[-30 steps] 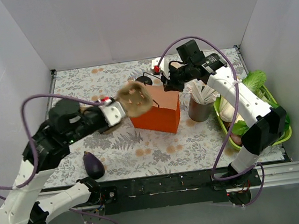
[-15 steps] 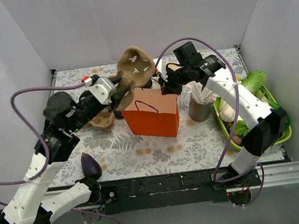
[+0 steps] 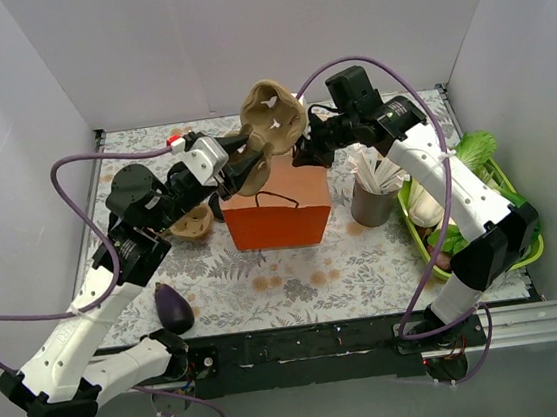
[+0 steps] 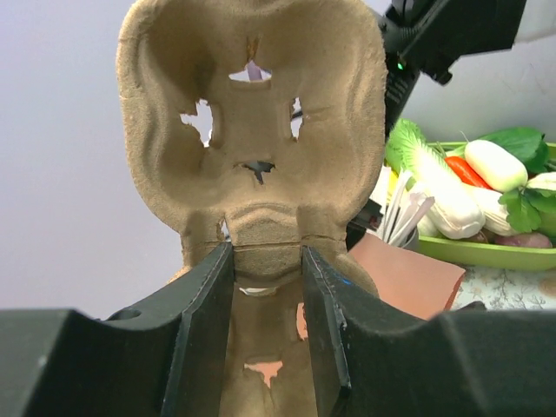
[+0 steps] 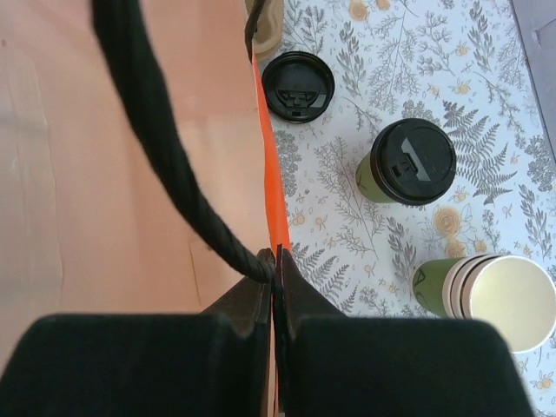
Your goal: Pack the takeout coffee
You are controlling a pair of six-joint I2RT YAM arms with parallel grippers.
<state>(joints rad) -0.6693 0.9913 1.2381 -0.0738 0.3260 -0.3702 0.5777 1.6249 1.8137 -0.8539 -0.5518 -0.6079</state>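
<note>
The takeout coffee (image 5: 408, 165), a green cup under a black lid, stands on the patterned table beside the orange paper bag (image 5: 268, 156); the top view hides it. My left gripper (image 3: 241, 168) is shut on a brown pulp cup carrier (image 3: 269, 129), held upright above the bag's (image 3: 280, 218) back left corner. In the left wrist view, that gripper (image 4: 267, 252) clamps the carrier's (image 4: 252, 130) narrow middle rib. My right gripper (image 5: 274, 256) is shut on the bag's rim where the black rope handle (image 5: 165, 148) meets it, at the back right corner (image 3: 303, 155).
A loose black lid (image 5: 298, 86) and a stack of lidless cups (image 5: 491, 295) sit near the coffee. A second carrier (image 3: 191, 221) and an eggplant (image 3: 173, 306) lie left of the bag. To its right are a metal cup of stirrers (image 3: 372, 203) and a green vegetable basket (image 3: 530, 250).
My left arm has swung the carrier further up and to the right, over the bag. The right gripper has stayed clamped on the bag's rim, and the bag has turned a little.
</note>
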